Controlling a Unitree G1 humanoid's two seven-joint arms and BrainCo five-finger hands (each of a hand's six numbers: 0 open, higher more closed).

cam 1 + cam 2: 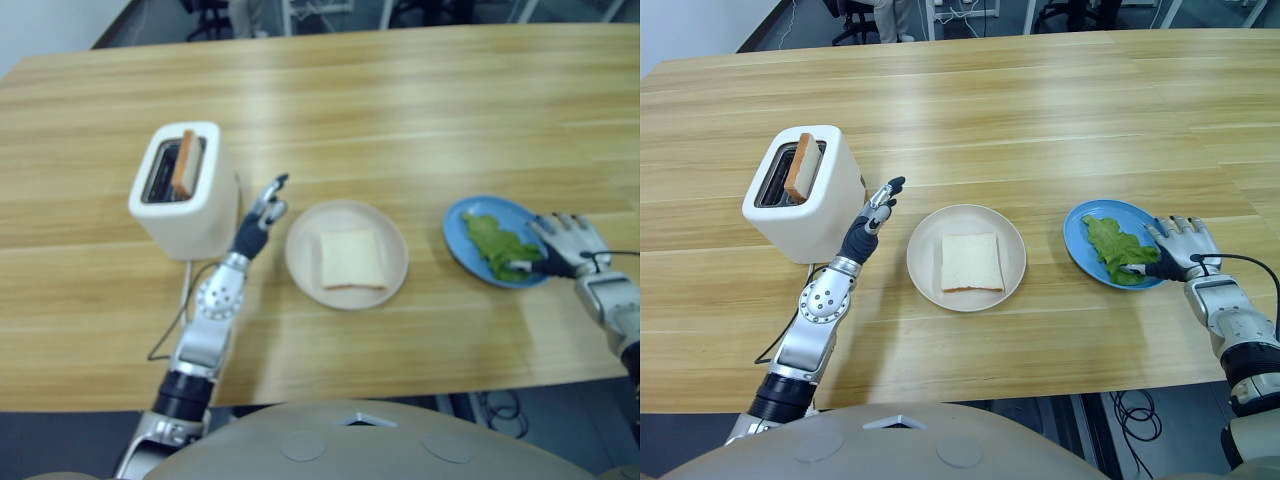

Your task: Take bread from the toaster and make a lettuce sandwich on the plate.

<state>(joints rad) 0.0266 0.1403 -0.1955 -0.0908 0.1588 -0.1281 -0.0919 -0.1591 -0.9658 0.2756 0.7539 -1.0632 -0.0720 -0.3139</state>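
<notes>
On the left hand, fingers stretched nearly straight and close together, holding nothing. Hovers just left of the beige plate, tips pointing up and away from the robot.

On the right hand, fingers spread wide and flat, well right of the beige plate. Thumb tip at the near end of the lettuce; no telling whether pinching it or only touching.

Under that hand, the right rim of a blue plate, right of the beige plate and apart from it, with the lettuce lying flat inside.

In the middle of the beige plate, one bread slice, lying flat.

Farther left of the beige plate, a white toaster, upright, with a second slice of bread standing up out of one slot.

All on a wooden table.
</notes>
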